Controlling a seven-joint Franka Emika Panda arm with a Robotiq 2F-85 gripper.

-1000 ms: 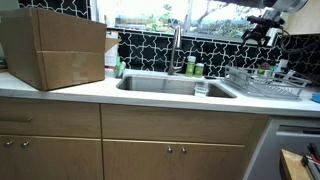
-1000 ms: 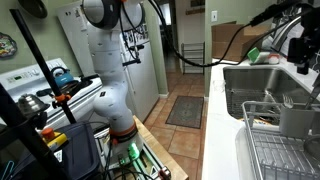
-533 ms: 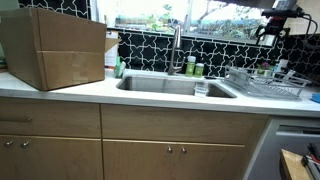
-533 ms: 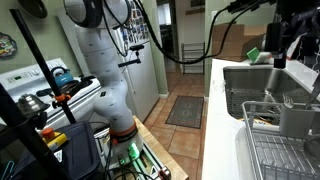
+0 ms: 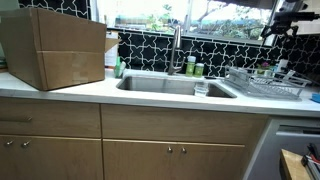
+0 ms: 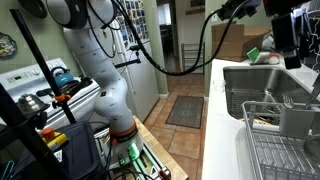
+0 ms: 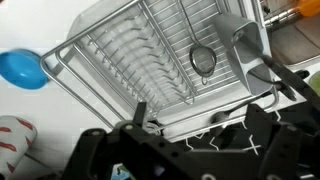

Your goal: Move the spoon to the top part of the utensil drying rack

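Observation:
The utensil drying rack (image 7: 150, 55) is silver wire and fills the upper half of the wrist view. It also shows on the counter beside the sink in both exterior views (image 5: 265, 85) (image 6: 285, 150). A spoon (image 7: 220, 117) lies by the rack's near rim, its handle pointing up and to the right. My gripper (image 7: 200, 118) is open and empty, high above the rack, with the spoon between its fingers in the picture. The gripper shows near the top edge in both exterior views (image 5: 283, 18) (image 6: 285, 35).
A round mesh strainer (image 7: 202, 60) lies in the rack next to a grey utensil holder (image 7: 250, 45) (image 6: 295, 118). A blue round object (image 7: 20, 68) sits beside the rack. The steel sink (image 5: 170, 85) and a large cardboard box (image 5: 55, 45) are on the counter.
My gripper has moved up and toward the rack side of the counter, over the rack. Nothing on the counter has moved.

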